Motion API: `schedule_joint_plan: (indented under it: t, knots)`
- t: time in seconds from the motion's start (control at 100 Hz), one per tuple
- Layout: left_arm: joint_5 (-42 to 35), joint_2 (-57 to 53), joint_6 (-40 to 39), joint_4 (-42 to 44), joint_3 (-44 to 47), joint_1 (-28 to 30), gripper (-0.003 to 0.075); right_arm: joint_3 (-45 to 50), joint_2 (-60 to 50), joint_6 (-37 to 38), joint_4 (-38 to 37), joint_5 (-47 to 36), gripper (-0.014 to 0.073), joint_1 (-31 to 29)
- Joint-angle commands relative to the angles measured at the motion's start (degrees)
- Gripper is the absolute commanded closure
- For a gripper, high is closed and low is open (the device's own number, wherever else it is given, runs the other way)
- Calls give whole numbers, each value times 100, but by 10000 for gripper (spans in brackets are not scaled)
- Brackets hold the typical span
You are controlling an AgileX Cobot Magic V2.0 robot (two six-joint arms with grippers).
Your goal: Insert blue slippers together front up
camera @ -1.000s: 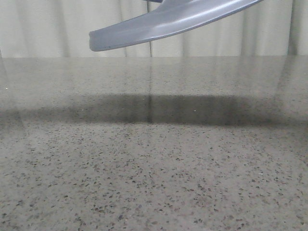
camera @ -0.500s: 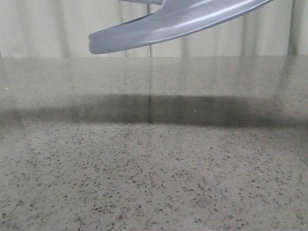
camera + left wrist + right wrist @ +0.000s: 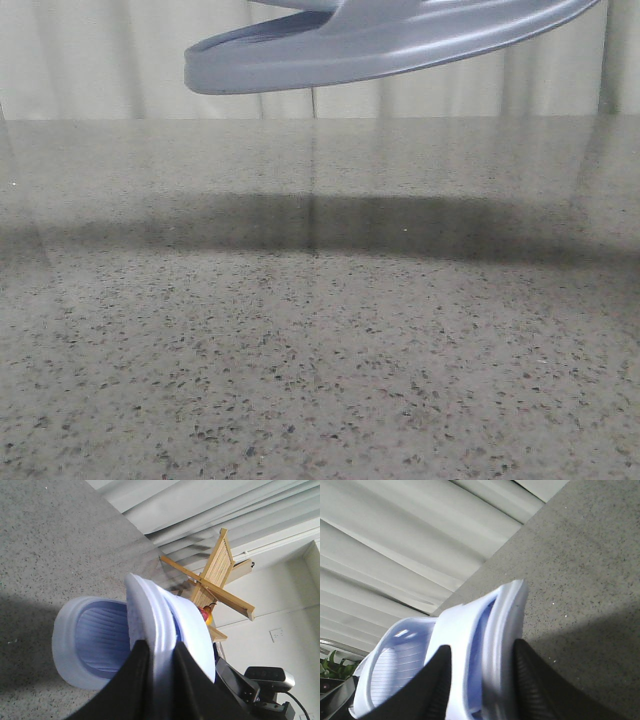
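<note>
Nearest the front camera, the speckled grey table (image 3: pixel 320 380) is lying bare, with a broad dark shadow (image 3: pixel 330 225) falling across its middle.

Above that shadow the blue slippers (image 3: pixel 390 45) are hanging in the air at the top of the front view, well clear of the table, the sole showing edge-on and running from lower left up toward the right. Neither arm is showing in that view.

In the left wrist view, the left gripper (image 3: pixel 159 680) is reaching in with its two black fingers (image 3: pixel 131 685) pinching the sole edge of one slipper (image 3: pixel 165 625), nearly closed with only the foam's thickness between them. The ribbed footbed of the other slipper (image 3: pixel 95 640) is facing the camera just beside it; the two are pressed close, one tucked against the other.

In the right wrist view, the right gripper (image 3: pixel 480 685) is holding wider, its black fingers (image 3: pixel 532 680) spread to either side of the stacked soles (image 3: pixel 500 630) and clamping them. A strap and ribbed footbed (image 3: pixel 400 665) are showing beyond the fingers.

Farther off, pale curtains (image 3: pixel 100 60) are hanging behind the table's far edge. A wooden folding rack (image 3: pixel 212 580) is standing past the table in the left wrist view.
</note>
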Motion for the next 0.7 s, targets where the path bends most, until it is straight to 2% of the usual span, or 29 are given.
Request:
schedule_joint_plan:
  t: [0.0,0.26,0.69]
  knots:
    - [748,-96,18,-502,-185,-113,704,-195,-11,2,-194,-561,340,82]
    - [656,-96,31,-754,-185,-113,704,-195,-11,-312,-194,-536,271,-283]
    - [117,-96,-22,-849,-185,-113,704,-206,-11,-501,-199,-601,270,-436]
